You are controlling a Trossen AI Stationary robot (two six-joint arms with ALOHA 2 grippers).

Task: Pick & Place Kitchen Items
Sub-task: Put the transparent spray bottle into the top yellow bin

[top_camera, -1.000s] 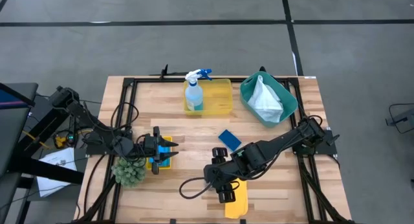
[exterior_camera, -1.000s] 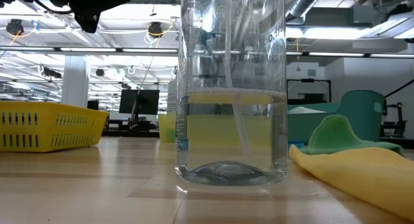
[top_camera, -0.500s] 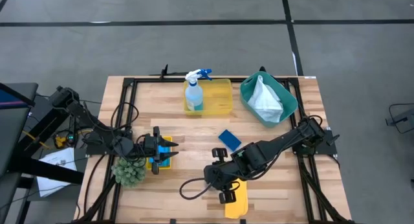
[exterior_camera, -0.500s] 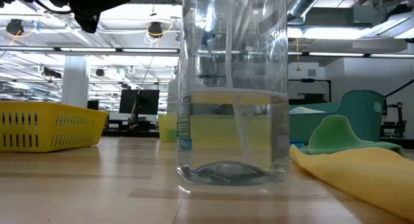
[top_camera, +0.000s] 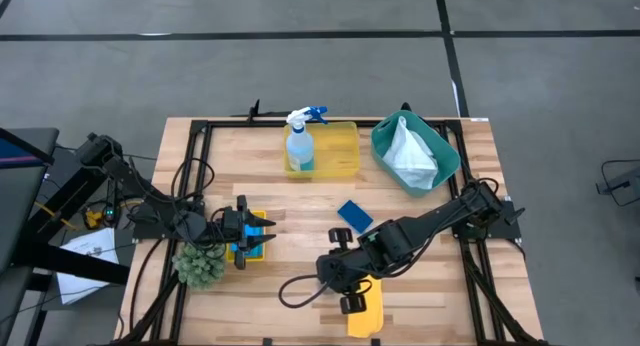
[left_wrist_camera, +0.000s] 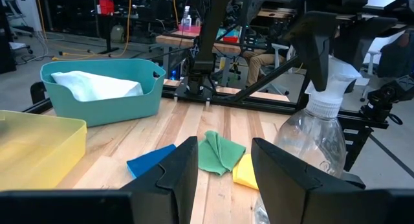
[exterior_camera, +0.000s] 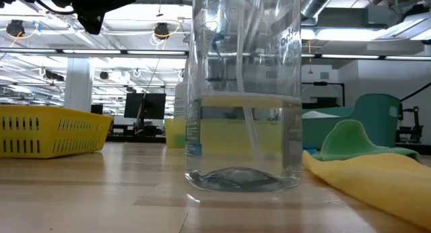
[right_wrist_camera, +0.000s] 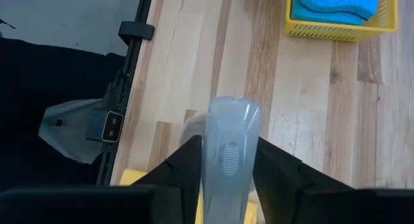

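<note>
Clear bottle point(exterior_camera: 244, 91), centre of low view, upright on table point(exterior_camera: 101, 192); right gripper point(right_wrist_camera: 226, 160) clamped on its trigger top. Lift vertically, avoid tilt. Left gripper point(left_wrist_camera: 223, 160) parted, empty.

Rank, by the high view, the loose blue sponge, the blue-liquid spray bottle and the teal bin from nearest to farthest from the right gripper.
1. Loose blue sponge, just beyond the right gripper, mid-table.
2. Blue-liquid spray bottle, in the yellow tray at the far edge.
3. Teal bin, far right corner.

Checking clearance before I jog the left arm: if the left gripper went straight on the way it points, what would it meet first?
Probably the right arm, crossing ahead of the left gripper, though depth is unclear; the clear bottle stands off to one side.
</note>
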